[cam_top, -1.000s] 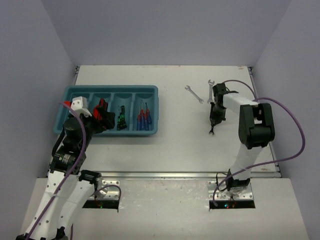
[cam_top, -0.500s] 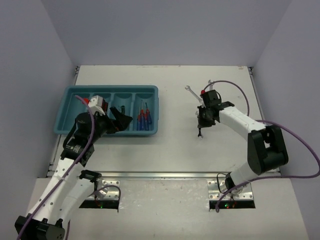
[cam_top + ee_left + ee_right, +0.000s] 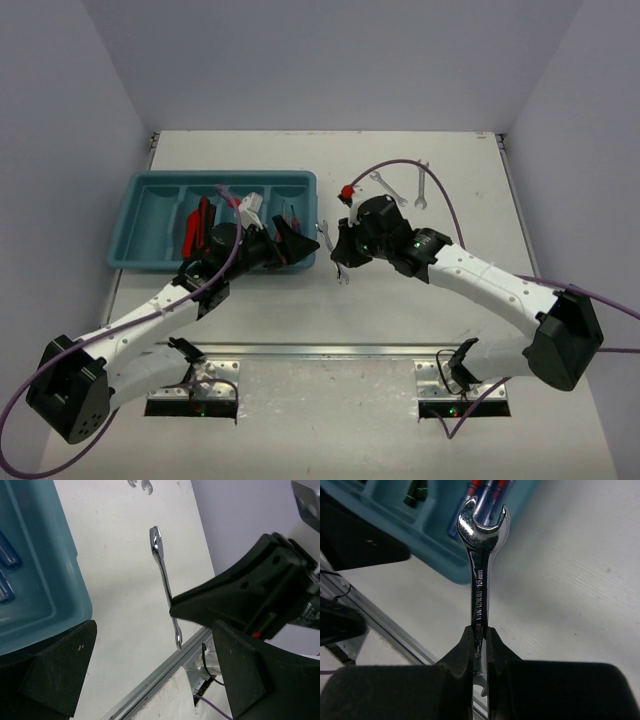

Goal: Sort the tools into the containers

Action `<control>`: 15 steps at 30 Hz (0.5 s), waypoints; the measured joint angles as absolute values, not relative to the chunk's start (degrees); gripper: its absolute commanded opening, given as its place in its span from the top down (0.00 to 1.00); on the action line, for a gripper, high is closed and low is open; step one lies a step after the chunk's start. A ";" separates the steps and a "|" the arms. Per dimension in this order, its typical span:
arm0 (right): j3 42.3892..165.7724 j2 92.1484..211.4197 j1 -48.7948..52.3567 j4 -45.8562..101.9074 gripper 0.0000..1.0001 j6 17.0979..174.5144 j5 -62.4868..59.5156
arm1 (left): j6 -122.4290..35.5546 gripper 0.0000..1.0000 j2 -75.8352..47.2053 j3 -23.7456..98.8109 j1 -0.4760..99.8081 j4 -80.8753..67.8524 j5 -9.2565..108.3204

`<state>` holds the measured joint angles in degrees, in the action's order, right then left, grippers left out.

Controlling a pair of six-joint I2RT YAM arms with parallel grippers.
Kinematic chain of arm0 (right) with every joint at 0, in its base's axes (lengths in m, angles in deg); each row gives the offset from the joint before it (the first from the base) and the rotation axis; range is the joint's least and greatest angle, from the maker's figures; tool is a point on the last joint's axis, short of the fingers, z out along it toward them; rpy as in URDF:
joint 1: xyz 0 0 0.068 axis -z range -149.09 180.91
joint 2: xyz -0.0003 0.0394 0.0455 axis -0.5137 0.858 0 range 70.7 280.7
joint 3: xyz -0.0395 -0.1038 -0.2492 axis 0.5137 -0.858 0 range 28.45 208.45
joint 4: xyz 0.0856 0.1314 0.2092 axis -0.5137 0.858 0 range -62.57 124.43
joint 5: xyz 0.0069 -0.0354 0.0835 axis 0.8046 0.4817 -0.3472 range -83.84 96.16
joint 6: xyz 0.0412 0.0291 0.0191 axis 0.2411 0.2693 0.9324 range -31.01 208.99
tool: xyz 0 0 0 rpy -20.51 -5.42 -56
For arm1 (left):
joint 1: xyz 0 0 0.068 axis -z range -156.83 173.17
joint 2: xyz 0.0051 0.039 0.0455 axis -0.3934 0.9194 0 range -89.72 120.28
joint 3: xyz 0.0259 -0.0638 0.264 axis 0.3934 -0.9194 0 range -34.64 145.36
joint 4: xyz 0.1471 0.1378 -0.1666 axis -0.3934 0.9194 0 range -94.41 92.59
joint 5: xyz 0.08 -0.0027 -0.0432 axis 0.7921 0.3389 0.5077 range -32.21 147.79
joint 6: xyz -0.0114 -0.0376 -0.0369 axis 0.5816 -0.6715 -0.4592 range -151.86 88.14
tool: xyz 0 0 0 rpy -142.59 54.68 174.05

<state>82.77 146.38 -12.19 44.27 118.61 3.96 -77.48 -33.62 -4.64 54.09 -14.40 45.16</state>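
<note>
Seen from above, the left arm (image 3: pixel 150 320) stretches low and long from the lower left corner of the frame toward the centre, and its left gripper (image 3: pixel 288 245) hovers over the right end of the teal tray (image 3: pixel 140 185). Its jaws stand wide apart and hold nothing. In the left wrist view its two dark fingers (image 3: pixel 55 670) sit at the bottom corners, with the tray's corner at the left edge. The right arm (image 3: pixel 490 285) reaches from the lower right corner up and across to the centre, ending at the right gripper (image 3: pixel 340 250) just beside the tray's right wall. Its jaws are pinched tight on the shank of a silver wrench (image 3: pixel 327 240). In the right wrist view the wrench's open end points away from the camera toward the tray's near corner. It cannot be told whether the wrench's lower end touches the table (image 3: pixel 420 290). The two grippers face each other, close but apart. Inside the tray, red-handled pliers (image 3: pixel 200 222) lie in the second compartment from the left, and thin blue and red screwdrivers (image 3: pixel 485 492) lie in the rightmost. Two more wrenches (image 3: pixel 388 188) lie on the table at upper right of centre.
</note>
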 measured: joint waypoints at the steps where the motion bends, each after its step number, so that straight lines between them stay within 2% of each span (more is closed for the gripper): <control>1: 82.79 146.38 -13.25 43.43 1.00 118.79 3.92 | -77.90 0.14 -32.70 -4.64 54.29 -15.50 45.32; 3: 82.90 146.38 -15.18 42.40 1.00 119.07 4.00 | -78.60 0.19 -31.22 -4.64 54.60 -17.40 45.51; 7: 83.08 146.38 -18.34 40.46 1.00 119.31 3.99 | -79.21 0.45 -29.85 -4.64 54.61 -19.41 46.25; 10: 83.36 146.38 -20.74 39.40 1.00 119.45 4.07 | -80.14 0.54 -29.63 -4.65 54.61 -20.84 46.24; 11: 83.60 146.38 -21.46 39.24 1.00 119.51 4.09 | -80.38 0.62 -29.57 -4.66 54.61 -21.38 46.21; 13: 84.31 146.40 -22.61 38.98 1.00 119.69 4.04 | -80.80 0.95 -29.37 -4.66 54.61 -22.30 46.08; 14: 84.68 146.40 -23.07 38.88 0.94 119.83 4.01 | -81.04 1.00 -29.30 -4.66 54.61 -22.53 46.01; 15: 85.04 146.40 -23.44 38.78 0.83 120.06 4.11 | -81.13 1.00 -29.28 -4.65 54.61 -22.67 45.85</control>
<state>85.04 146.40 -23.44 38.78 120.06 4.11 -81.13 -29.28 -4.65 54.61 -22.67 45.85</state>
